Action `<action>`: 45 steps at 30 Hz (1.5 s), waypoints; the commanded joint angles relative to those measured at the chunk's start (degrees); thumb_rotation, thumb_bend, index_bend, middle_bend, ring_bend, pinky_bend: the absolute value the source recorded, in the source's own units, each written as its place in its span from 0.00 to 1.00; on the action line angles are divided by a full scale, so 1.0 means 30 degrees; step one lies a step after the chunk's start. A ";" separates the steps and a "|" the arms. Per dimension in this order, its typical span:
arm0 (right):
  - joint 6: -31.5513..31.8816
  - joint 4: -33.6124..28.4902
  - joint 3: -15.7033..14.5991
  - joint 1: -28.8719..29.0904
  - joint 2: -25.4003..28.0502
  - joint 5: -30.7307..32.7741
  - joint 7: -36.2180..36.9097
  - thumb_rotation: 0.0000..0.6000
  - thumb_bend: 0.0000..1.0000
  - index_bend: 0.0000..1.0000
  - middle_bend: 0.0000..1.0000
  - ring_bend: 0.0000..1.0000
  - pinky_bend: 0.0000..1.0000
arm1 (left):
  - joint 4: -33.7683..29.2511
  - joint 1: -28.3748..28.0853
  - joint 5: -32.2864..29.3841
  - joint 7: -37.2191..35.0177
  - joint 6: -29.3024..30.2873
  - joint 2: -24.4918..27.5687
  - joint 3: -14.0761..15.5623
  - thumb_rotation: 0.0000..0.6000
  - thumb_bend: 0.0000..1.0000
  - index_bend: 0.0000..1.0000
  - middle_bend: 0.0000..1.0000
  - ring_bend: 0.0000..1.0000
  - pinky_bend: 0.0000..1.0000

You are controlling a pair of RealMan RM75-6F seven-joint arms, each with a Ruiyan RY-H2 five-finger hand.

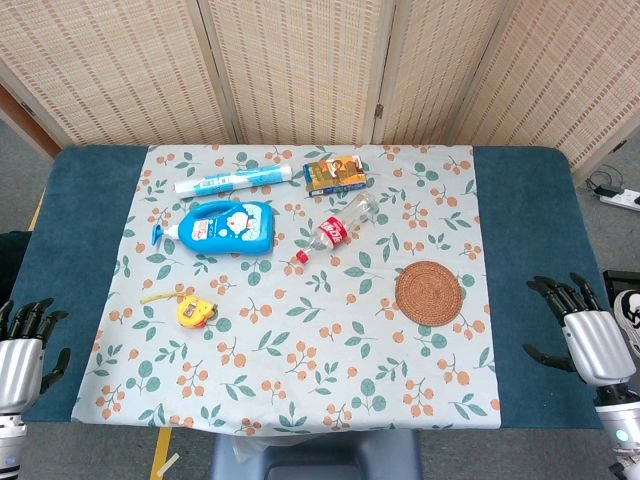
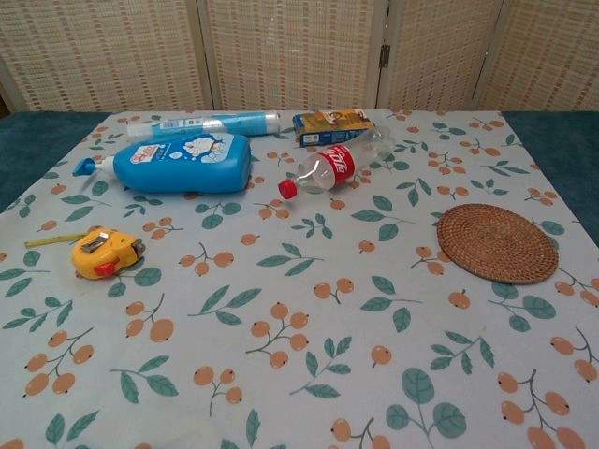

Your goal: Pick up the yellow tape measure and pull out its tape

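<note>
- The worktop fills most of the head view, dark teal at its left and right edges, with a pale cloth printed with leaves and orange berries over the middle.
- A blue detergent bottle lies on its side in the upper left of the cloth; its label carries a cartoon figure, the writing too small to read.
- A round woven coaster sits at centre right.
- A clear plastic bottle with a red cap and a red label lies tilted near the centre top; the script looks like Coca-Cola.
- A blue-and-white tube lies along the upper left edge, its text unreadable.
- A small orange-and-blue box lies just right of the tube.
- The yellow tape measure rests at centre left, a short length of tape sticking out to its left.
- The left robot hand sits at the lower left edge, fingers apart, holding nothing.
- The right robot hand sits at the lower right edge, fingers spread, empty.
</note>
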 commanded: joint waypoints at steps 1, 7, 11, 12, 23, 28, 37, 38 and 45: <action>-0.0117 -0.0089 -0.0031 0.0070 -0.0075 0.0055 -0.0232 1.00 0.20 0.19 0.18 0.18 0.01 | -0.0038 0.0116 -0.0107 -0.0065 0.0059 0.0099 0.0004 1.00 0.45 0.29 0.19 0.17 0.00; 0.0149 -0.0347 -0.0045 -0.0132 -0.0028 0.0304 -0.0526 1.00 0.20 0.19 0.18 0.18 0.02 | -0.0148 0.0153 -0.0074 -0.0052 -0.0082 0.0205 0.0117 1.00 0.45 0.29 0.19 0.17 0.00; 0.0307 -0.0480 -0.0155 -0.0329 0.0115 0.0405 -0.0559 1.00 0.20 0.19 0.18 0.18 0.02 | -0.0179 0.0054 0.0156 -0.0062 -0.0139 0.0144 0.0110 1.00 0.45 0.29 0.19 0.17 0.00; 0.0351 -0.0488 -0.0168 -0.0359 0.0134 0.0400 -0.0549 1.00 0.20 0.19 0.18 0.18 0.02 | -0.0184 -0.0003 0.0190 -0.0055 -0.0207 0.0129 0.0096 1.00 0.45 0.29 0.19 0.17 0.00; 0.0484 -0.0475 -0.0154 -0.0412 0.0385 0.0418 -0.0233 1.00 0.20 0.19 0.18 0.18 0.02 | -0.0003 -0.2260 0.1156 -0.0656 -0.3033 0.0102 -0.0246 1.00 0.45 0.25 0.19 0.17 0.01; 0.0296 -0.0405 -0.0114 -0.0334 0.0471 0.0586 -0.0083 1.00 0.20 0.19 0.18 0.18 0.02 | 0.0674 -0.4056 0.1829 -0.1308 -0.5213 0.0042 -0.0431 1.00 0.45 0.18 0.17 0.16 0.00; 0.0232 -0.0398 -0.0110 -0.0253 0.0587 0.0543 -0.0006 1.00 0.20 0.19 0.18 0.18 0.02 | 0.2686 -0.7515 0.2629 -0.2473 -0.9415 -0.0880 -0.0538 1.00 0.38 0.07 0.09 0.10 0.00; 0.0265 -0.0425 -0.0115 -0.0271 0.0619 0.0534 -0.0014 1.00 0.20 0.19 0.18 0.18 0.02 | 0.2981 -0.7829 0.2577 -0.2584 -0.9852 -0.1019 -0.0540 1.00 0.38 0.06 0.08 0.09 0.00; 0.0591 -0.0678 -0.0227 -0.0505 0.0828 0.0431 -0.0067 1.00 0.20 0.19 0.18 0.18 0.02 | 0.5585 -0.9530 0.2269 -0.3213 -1.1998 -0.2547 -0.0333 1.00 0.37 0.06 0.06 0.09 0.00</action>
